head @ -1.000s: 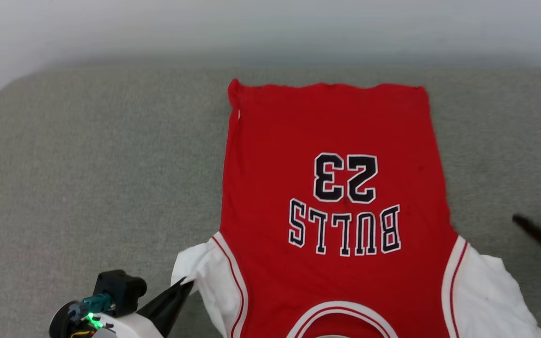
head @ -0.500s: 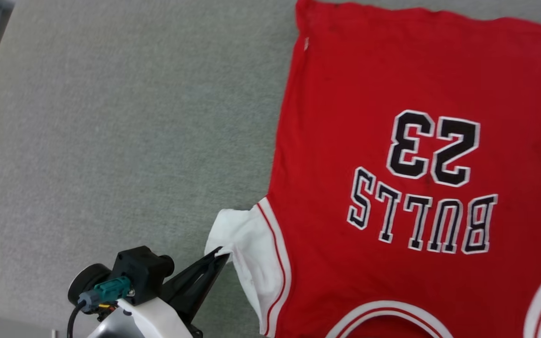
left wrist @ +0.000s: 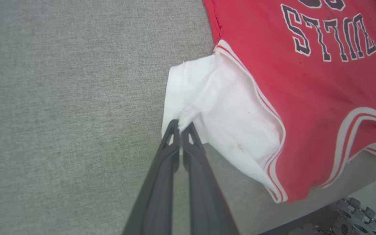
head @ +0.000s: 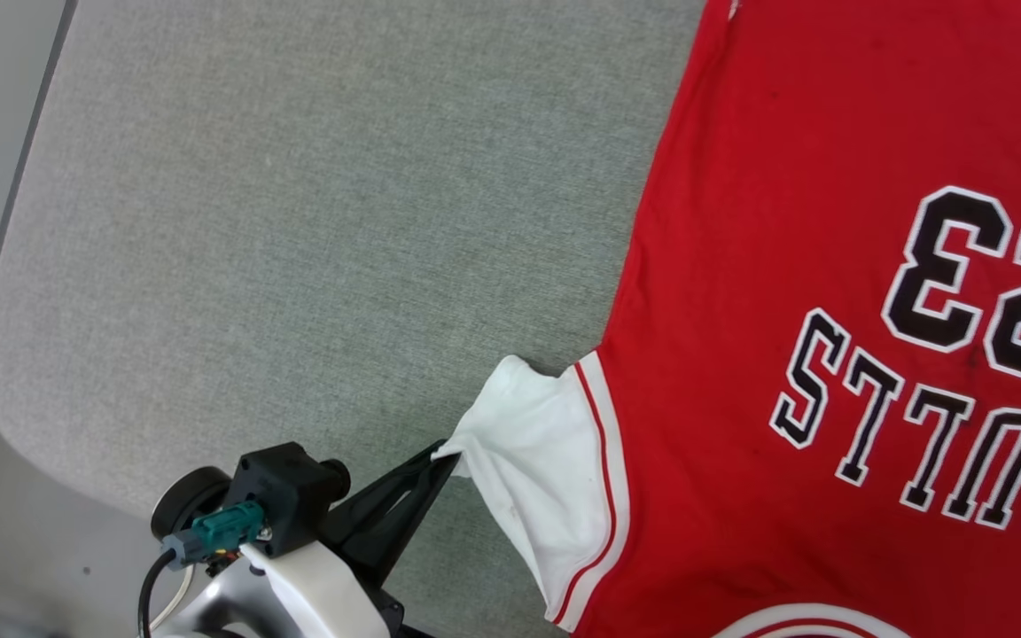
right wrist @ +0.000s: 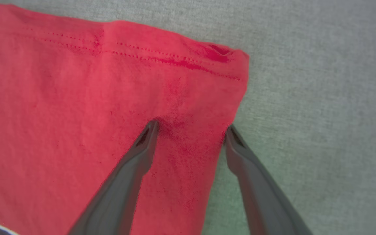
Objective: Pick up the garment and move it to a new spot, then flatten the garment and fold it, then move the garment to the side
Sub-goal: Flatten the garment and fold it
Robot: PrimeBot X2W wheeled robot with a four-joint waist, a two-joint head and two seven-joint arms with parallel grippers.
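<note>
Jaws of the left gripper [left wrist: 181, 125] clamp the white sleeve [left wrist: 220, 107] of the shirt [head: 785, 221]; the right wrist view shows the right gripper [right wrist: 191, 130], jaws wide apart, astride the red edge near the hem corner [right wrist: 227, 65].

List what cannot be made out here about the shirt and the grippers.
Head view: the shirt runs past the top, right and bottom edges; its print is cut off at the right.
Left wrist view: the left gripper, shut on the sleeve, hides how much cloth it pinches.
Right wrist view: the right gripper stands open across the shirt's corner; whether its tips touch the cloth cannot be told.
</note>
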